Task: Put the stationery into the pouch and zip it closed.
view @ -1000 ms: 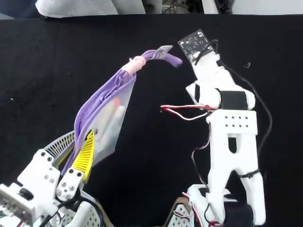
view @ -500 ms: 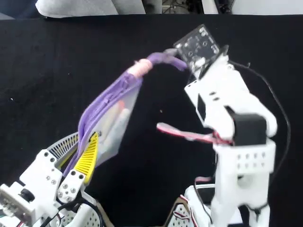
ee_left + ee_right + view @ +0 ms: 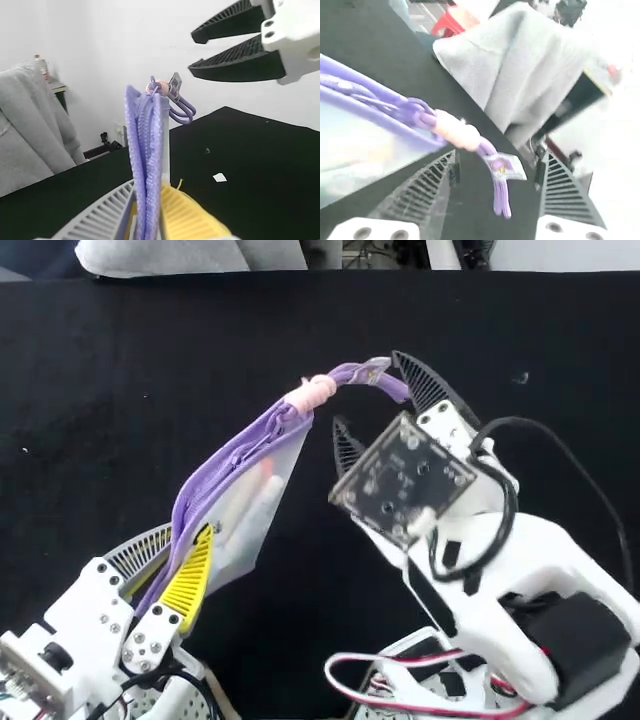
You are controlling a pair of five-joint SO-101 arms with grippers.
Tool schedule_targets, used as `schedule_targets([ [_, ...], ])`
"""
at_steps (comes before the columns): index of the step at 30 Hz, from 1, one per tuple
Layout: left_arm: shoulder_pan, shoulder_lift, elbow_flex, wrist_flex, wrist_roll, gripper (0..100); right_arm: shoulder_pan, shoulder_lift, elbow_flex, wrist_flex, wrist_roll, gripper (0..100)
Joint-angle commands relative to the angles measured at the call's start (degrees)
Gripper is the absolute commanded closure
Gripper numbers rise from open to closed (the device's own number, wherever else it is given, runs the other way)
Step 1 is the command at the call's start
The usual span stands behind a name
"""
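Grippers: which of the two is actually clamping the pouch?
The yellow-and-grey left gripper is shut on one end of the pouch. The black right gripper stands open, with the purple zip pull hanging between its jaws.

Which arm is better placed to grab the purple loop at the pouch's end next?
Right. The right gripper is open with the purple loop between its fingers in its wrist view; the left gripper is shut on the pouch's other end.
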Motion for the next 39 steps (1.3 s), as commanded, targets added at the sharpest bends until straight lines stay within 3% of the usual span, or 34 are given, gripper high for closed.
schedule_targets([
  [1, 5.4, 0.3, -2.2, -1.9, 0.1, 97, -1.2, 4.0, -2.5, -0.8, 1.4, 74.4],
  [5, 8.0, 0.3, -2.2, -2.0, 0.1, 97, -1.3, 9.3, -4.3, 1.0, 4.3, 74.4],
  [14, 8.0, 0.3, -2.9, -2.1, -2.3, 97, -3.3, 15.3, -20.2, 15.8, 14.1, 74.7],
  [26, 8.1, 0.3, -2.9, -1.8, -4.4, 97, 9.6, 15.4, -22.5, 15.8, 24.6, 74.7],
  [30, 8.1, 0.3, -3.1, -2.1, -4.6, 97, 11.9, 14.7, -19.7, 15.8, 24.8, 74.7],
  [39, 8.1, 0.3, -2.7, -3.3, -4.6, 97, 8.4, 7.6, -3.9, 15.7, 27.8, 74.7],
])
